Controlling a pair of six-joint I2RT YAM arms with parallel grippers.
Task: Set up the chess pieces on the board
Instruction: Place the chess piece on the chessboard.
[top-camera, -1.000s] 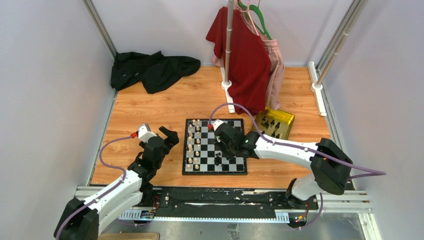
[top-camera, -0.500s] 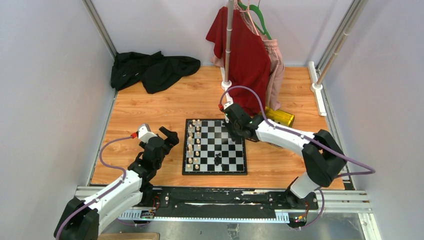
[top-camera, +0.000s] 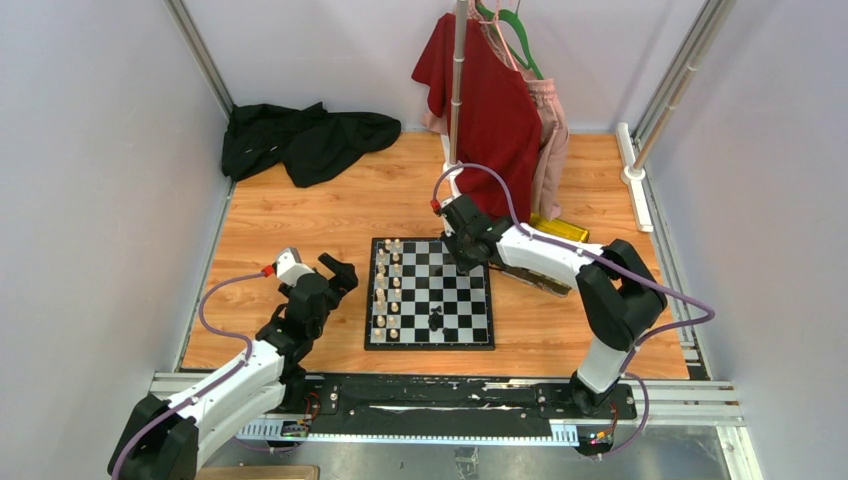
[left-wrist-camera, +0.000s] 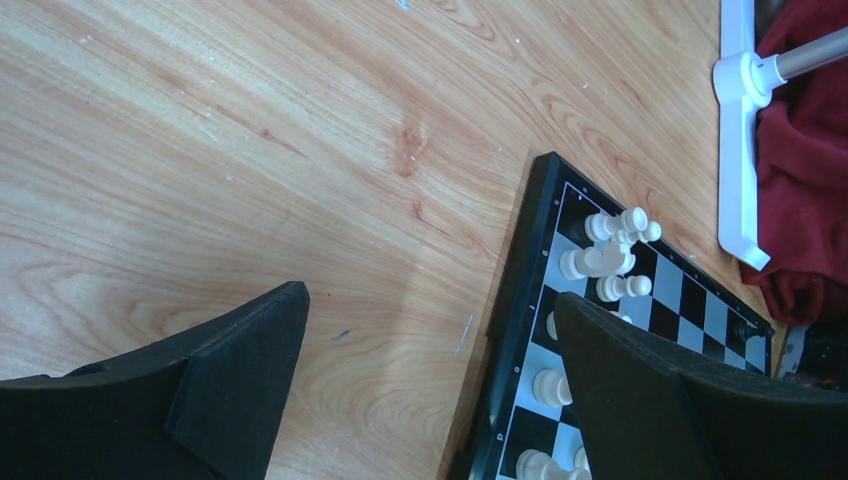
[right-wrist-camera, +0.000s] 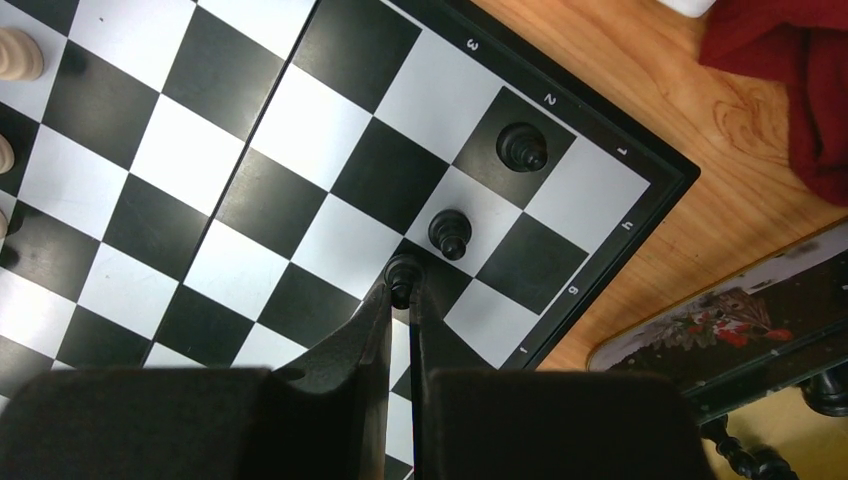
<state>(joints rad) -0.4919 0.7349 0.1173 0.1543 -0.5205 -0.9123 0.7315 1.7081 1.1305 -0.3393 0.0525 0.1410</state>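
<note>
The chess pieces (left-wrist-camera: 603, 261) are only partly set on the board (top-camera: 455, 300). The cream-white ones stand in two files along the board's left edge, and a lone black piece (top-camera: 436, 319) stands near the middle of its near side. At the board's far right corner you have two black pieces (right-wrist-camera: 521, 147) on neighbouring squares. Beside them your right gripper (right-wrist-camera: 402, 292) is clenched on a third black piece (right-wrist-camera: 402, 268) over a dark square; you cannot tell whether its base touches the board. Your left gripper (top-camera: 338, 272) hovers over the wood just left of the board, released, fingers spread wide. A yellow-gold tray (top-camera: 562, 233) lies just right of the board. A red shirt (top-camera: 490, 110) hangs beyond the board's far right corner, and a black cloth (top-camera: 300, 135) lies well beyond its far left corner
</note>
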